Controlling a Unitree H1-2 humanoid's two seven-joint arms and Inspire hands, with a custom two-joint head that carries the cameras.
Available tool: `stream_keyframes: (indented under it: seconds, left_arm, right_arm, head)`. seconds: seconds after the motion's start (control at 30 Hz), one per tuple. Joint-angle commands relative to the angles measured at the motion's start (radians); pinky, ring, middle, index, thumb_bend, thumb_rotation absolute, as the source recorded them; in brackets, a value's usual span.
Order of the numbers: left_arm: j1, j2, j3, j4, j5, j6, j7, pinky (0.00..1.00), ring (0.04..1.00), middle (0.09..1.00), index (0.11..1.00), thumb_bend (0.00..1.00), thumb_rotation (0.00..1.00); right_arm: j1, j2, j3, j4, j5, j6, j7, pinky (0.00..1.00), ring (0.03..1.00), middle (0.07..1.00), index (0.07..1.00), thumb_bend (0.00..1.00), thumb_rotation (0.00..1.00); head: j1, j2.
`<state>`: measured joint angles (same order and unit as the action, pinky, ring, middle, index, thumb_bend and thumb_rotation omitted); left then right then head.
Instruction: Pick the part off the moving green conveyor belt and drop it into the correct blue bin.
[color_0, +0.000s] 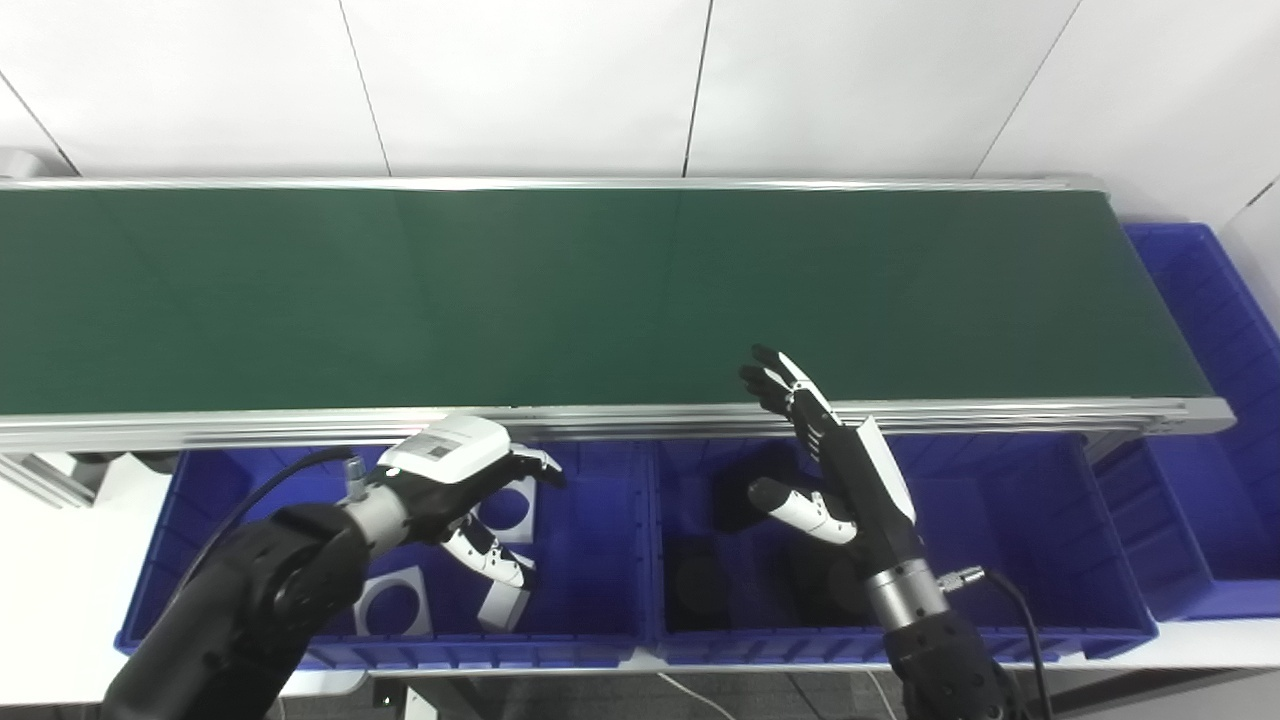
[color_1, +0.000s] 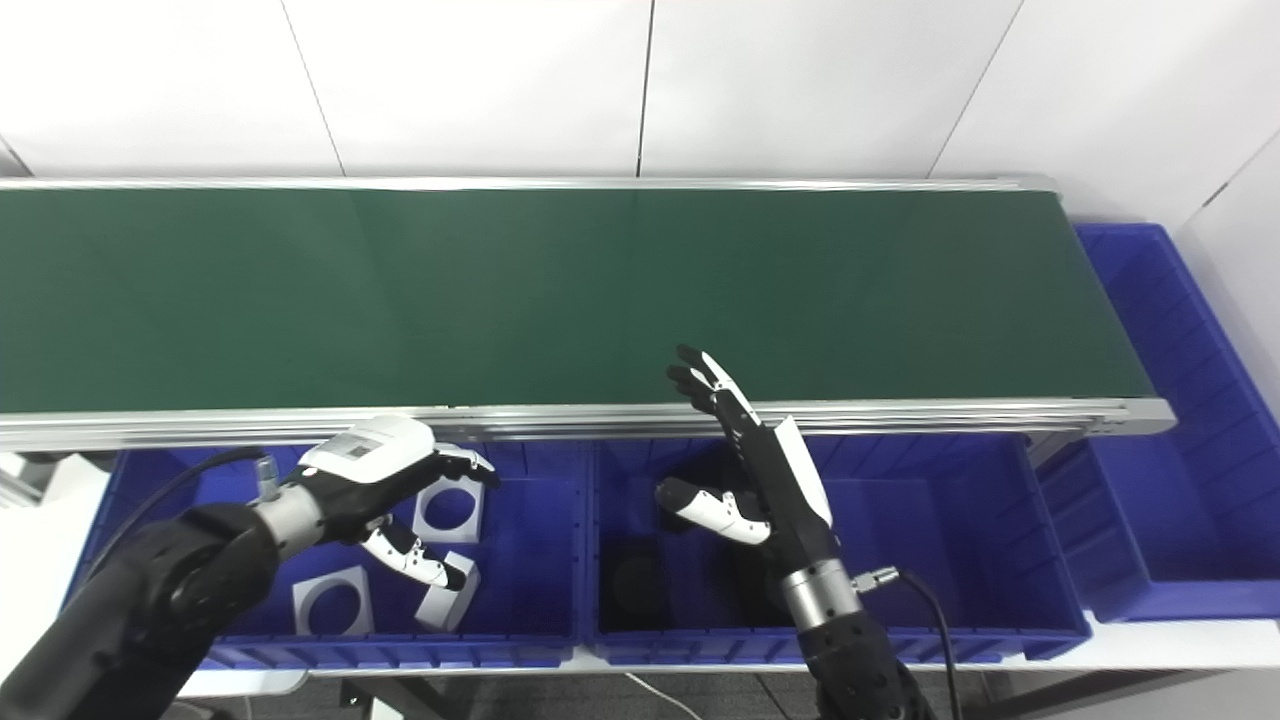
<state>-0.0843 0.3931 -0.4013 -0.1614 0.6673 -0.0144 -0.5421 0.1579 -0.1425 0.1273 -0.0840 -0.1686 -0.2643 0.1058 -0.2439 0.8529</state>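
Right hand (color_0: 830, 460): open, empty, fingertips over conveyor belt's (color_0: 600, 290) near edge; nearer than left.
Left hand (color_0: 455, 480): open, empty, over left bin (color_0: 600, 560).
Part: none visible on belt.

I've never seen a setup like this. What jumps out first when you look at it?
The long green conveyor belt fills the middle, with nothing riding on it. Below its near edge, two black-and-white robot hands hover over blue bins: the left hand above the left bin, which holds white square plates with round holes, and the right hand raised open above the middle bin, where dark round parts lie.
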Motion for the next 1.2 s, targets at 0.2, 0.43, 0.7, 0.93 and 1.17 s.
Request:
stream_keyframes:
  seconds: [0.2,0.43,0.7,0.93,1.17]
  left_arm:
    - [0.077,-0.088,0.132,0.003,-0.363,-0.134,0.142,0.72,0.807,0.846,0.828,0.74,0.36]
    - [0.124,-0.143,0.166,0.021,-0.487,-0.155,0.168,0.83,0.890,0.910,0.900,0.77,0.41]
    - [0.162,-0.190,0.193,0.031,-0.572,-0.124,0.193,0.84,0.914,0.949,0.940,0.77,0.33]
    - [0.168,-0.200,0.201,0.069,-0.597,-0.128,0.195,0.86,0.931,0.964,0.955,0.78,0.33]
    - [0.176,-0.201,0.196,0.090,-0.568,-0.145,0.206,0.84,0.928,0.971,0.965,0.79,0.35]
  right_arm:
    - [0.004,-0.004,-0.001,-0.031,0.010,-0.018,0.001,0.87,0.886,0.890,0.943,0.86,0.73]
    - [0.013,-0.009,0.002,-0.039,-0.009,-0.017,-0.001,0.87,0.876,0.888,0.946,0.87,0.75]
    - [0.018,-0.009,0.004,-0.035,-0.011,-0.006,0.003,0.89,0.883,0.892,0.947,0.90,0.75]
    - [0.025,-0.008,0.006,-0.027,-0.025,-0.008,-0.002,0.88,0.880,0.891,0.946,0.92,0.74]
    - [0.031,-0.008,0.003,-0.021,-0.033,-0.011,-0.008,0.88,0.880,0.891,0.952,0.92,0.74]
  head:
    - [-0.010,-0.018]
    - [0.002,-0.035]
    - [0.003,-0.051]
    - [-0.001,-0.071]
    - [0.001,-0.098]
